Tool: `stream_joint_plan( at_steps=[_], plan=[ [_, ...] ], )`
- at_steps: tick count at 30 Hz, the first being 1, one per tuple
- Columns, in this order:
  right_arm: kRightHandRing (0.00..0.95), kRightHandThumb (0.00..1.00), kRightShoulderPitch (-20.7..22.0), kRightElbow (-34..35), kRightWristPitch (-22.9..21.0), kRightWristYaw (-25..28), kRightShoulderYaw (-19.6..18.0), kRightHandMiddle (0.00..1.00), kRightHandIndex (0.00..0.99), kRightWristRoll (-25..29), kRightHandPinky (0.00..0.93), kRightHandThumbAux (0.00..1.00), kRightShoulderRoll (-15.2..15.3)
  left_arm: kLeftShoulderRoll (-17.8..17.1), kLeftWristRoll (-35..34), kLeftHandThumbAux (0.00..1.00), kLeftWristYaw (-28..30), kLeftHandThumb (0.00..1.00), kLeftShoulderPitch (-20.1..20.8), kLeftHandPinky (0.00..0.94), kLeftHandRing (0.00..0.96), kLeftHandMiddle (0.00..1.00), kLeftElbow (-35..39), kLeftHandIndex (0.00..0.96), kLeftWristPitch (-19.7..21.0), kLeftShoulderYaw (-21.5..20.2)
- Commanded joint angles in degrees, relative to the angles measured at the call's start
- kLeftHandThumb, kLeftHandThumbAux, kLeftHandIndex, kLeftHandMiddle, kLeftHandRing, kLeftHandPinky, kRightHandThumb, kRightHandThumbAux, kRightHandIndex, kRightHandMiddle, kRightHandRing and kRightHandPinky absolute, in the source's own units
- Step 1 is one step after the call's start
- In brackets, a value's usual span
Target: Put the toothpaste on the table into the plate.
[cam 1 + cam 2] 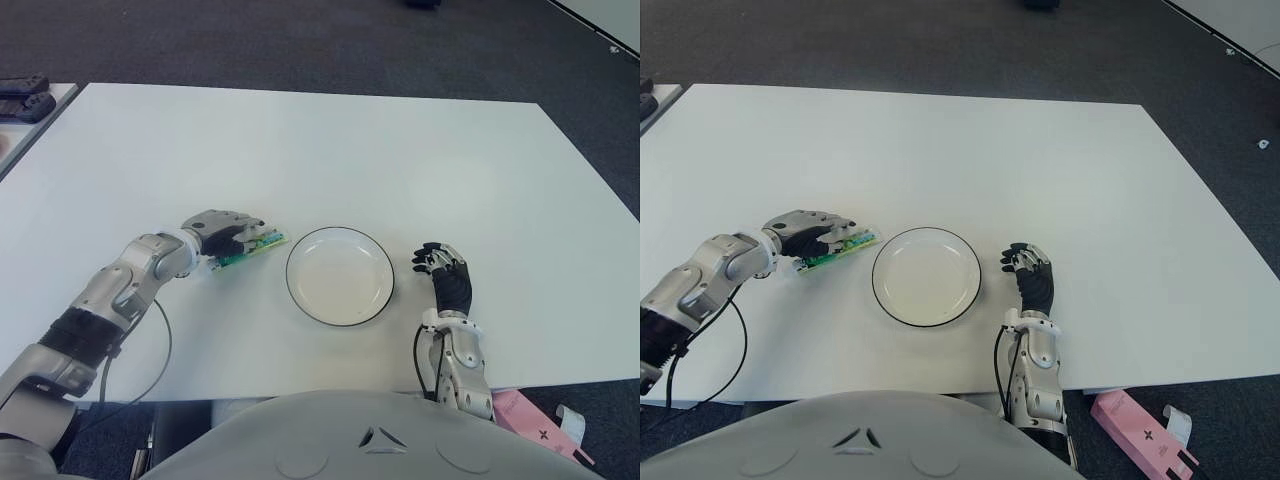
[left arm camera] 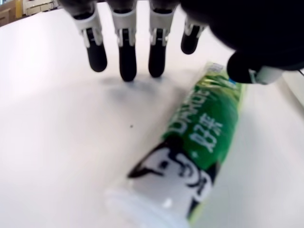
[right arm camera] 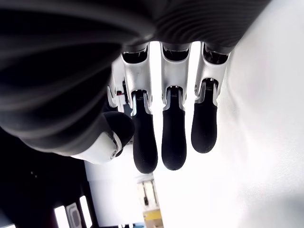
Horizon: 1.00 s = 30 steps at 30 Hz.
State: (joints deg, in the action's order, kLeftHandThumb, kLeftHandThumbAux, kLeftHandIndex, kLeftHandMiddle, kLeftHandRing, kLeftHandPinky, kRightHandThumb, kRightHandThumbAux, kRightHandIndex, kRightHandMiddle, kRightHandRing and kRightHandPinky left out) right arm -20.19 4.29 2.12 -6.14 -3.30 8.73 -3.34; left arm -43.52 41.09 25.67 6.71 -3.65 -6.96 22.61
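On the table point(image 1: 330, 140), the empty plate point(image 1: 340, 275) sits just right of the toothpaste point(image 1: 250, 249), which lies flat. The left hand point(image 1: 225, 235) hovers over it, fingers spread, apparently gripping nothing; closing off-centre could push the tube away. The right hand point(image 1: 447, 280) shows relaxed, right of the plate.

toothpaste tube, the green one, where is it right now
The green toothpaste tube lies on the white table, left of the white black-rimmed plate, under the left hand's spread fingers, not gripped.

Bare table point(image 1: 330, 150) lies between the toothpaste point(image 1: 252, 249) and the plate point(image 1: 340, 275); nothing blocks passage.
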Motion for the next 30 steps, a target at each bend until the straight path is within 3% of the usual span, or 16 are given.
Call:
stream_joint_plan(
  at_steps=[1,7,15,20,30],
  plan=[
    [0.519,0.708,-1.9,-2.0,-3.3,-0.4,0.3,0.536,0.431,-0.1,0.516,0.721,-1.5,0.3,-1.5,0.173,8.7,0.626,-4.6,0.199,0.179,0.159,5.4,0.000,4.4,1.6],
    [0.520,0.707,-1.6,-2.2,-3.3,-0.2,0.2,0.539,0.431,-0.2,0.515,0.721,-1.4,-0.7,0.1,0.177,15.1,0.620,-4.9,0.201,0.187,0.166,10.9,0.000,9.5,1.9],
    [0.519,0.707,-1.9,-2.1,-3.1,-0.4,0.3,0.543,0.431,-0.3,0.516,0.721,-1.5,-0.1,3.5,0.189,18.0,0.609,-6.8,0.206,0.170,0.149,15.8,0.000,14.8,2.6],
    [0.523,0.707,-2.2,-1.9,-3.1,-0.8,0.6,0.546,0.431,-0.8,0.523,0.722,-1.6,2.7,8.5,0.211,15.2,0.616,-12.6,0.214,0.128,0.099,18.9,0.000,20.4,4.1],
    [0.532,0.708,-2.3,-2.2,-2.3,-0.5,0.6,0.550,0.430,-0.6,0.532,0.723,-1.8,6.4,13.3,0.238,16.3,0.661,-15.6,0.248,0.156,0.100,22.4,0.000,27.8,3.2]
  ],
)
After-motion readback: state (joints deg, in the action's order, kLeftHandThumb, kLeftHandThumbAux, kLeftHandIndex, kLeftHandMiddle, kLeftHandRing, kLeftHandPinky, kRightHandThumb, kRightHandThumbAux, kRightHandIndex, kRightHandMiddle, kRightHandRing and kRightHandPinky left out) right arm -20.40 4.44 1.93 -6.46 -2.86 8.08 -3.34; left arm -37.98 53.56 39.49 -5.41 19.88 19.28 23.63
